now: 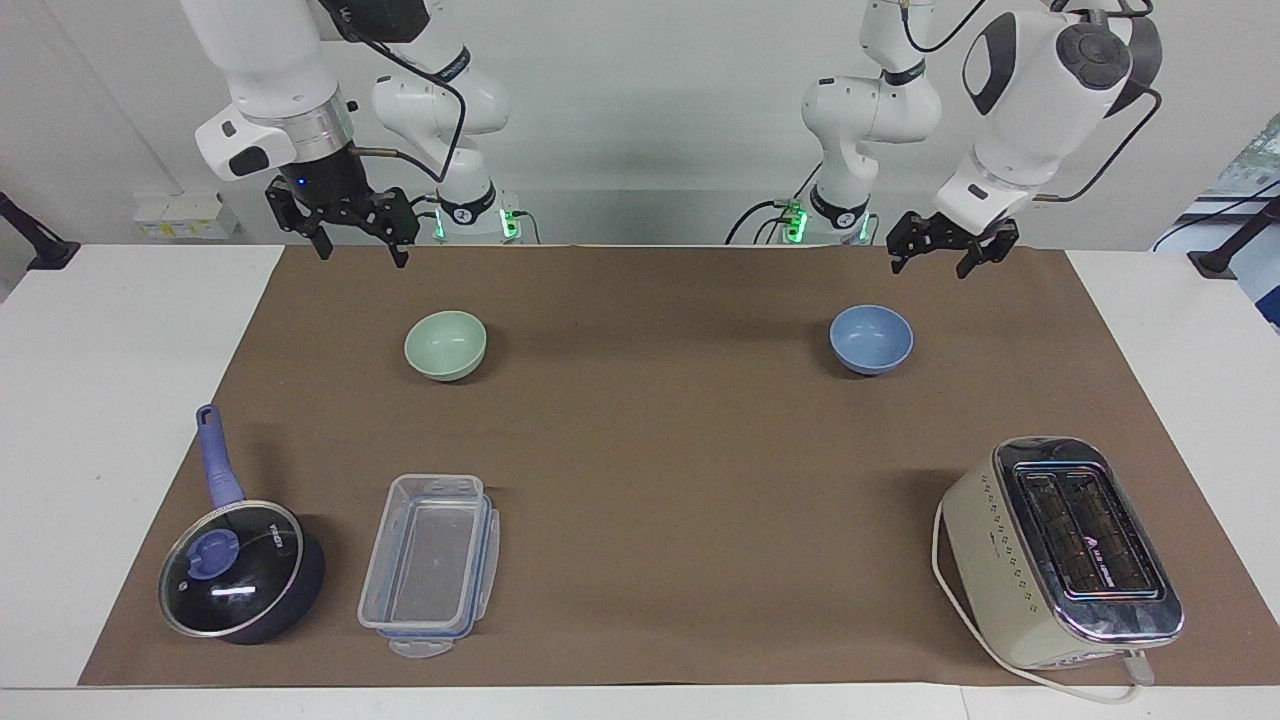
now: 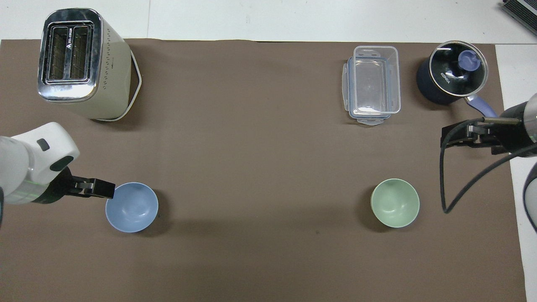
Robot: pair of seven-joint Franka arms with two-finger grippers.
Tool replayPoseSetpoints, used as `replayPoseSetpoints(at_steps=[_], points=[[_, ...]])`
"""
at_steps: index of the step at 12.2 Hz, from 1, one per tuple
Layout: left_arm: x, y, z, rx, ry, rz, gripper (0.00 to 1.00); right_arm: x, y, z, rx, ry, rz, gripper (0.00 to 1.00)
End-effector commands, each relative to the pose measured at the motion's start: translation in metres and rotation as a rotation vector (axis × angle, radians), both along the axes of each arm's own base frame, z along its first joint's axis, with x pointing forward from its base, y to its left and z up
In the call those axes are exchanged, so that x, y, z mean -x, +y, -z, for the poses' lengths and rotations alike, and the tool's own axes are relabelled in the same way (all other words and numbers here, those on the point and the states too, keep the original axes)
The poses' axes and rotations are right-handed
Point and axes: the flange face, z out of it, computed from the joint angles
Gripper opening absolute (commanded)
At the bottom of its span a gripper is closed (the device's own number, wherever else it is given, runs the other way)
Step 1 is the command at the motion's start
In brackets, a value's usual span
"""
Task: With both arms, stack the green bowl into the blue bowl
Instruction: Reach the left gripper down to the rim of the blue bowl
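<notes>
The green bowl [image 1: 446,345] sits upright on the brown mat toward the right arm's end; it also shows in the overhead view [image 2: 394,203]. The blue bowl [image 1: 871,339] sits upright toward the left arm's end, also in the overhead view [image 2: 131,206]. Both bowls are empty. My left gripper [image 1: 928,268] is open in the air, over the mat and well above the height of the blue bowl's rim [image 2: 105,191], not touching it. My right gripper [image 1: 363,258] is open and waits in the air over the mat's edge at the right arm's end, apart from the green bowl.
A cream toaster [image 1: 1065,550] stands farther from the robots than the blue bowl. A clear plastic container [image 1: 430,560] and a dark blue lidded saucepan [image 1: 240,570] lie farther out than the green bowl. The brown mat [image 1: 660,450] covers the table's middle.
</notes>
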Motion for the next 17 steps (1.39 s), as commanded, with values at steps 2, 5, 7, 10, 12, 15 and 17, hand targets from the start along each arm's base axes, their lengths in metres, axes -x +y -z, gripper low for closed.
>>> replayPoseSetpoints(at_steps=[2,5,7,10,12,15,17], points=[[0.023,0.001,0.026,0.001,-0.018,0.014,1.00,0.008,-0.004,-0.001,-0.005,-0.001,-0.014,1.00],[0.029,0.016,0.071,0.006,-0.016,0.026,1.00,0.008,-0.004,-0.001,-0.005,-0.001,-0.012,1.00],[0.031,0.020,0.091,0.007,-0.023,0.016,1.00,0.008,-0.004,-0.001,-0.005,-0.001,-0.014,1.00],[0.030,0.046,0.124,0.013,-0.077,0.004,1.00,0.008,-0.004,-0.001,-0.005,-0.001,-0.014,1.00],[0.030,0.074,0.149,0.014,-0.107,0.002,1.00,0.008,-0.004,-0.001,-0.005,-0.001,-0.014,1.00],[0.030,0.082,0.173,0.008,-0.095,-0.019,1.00,0.008,-0.004,-0.001,-0.005,-0.001,-0.014,1.00],[0.031,0.084,0.188,0.005,-0.082,-0.024,1.00,0.008,-0.004,-0.001,-0.005,0.000,-0.015,1.00]])
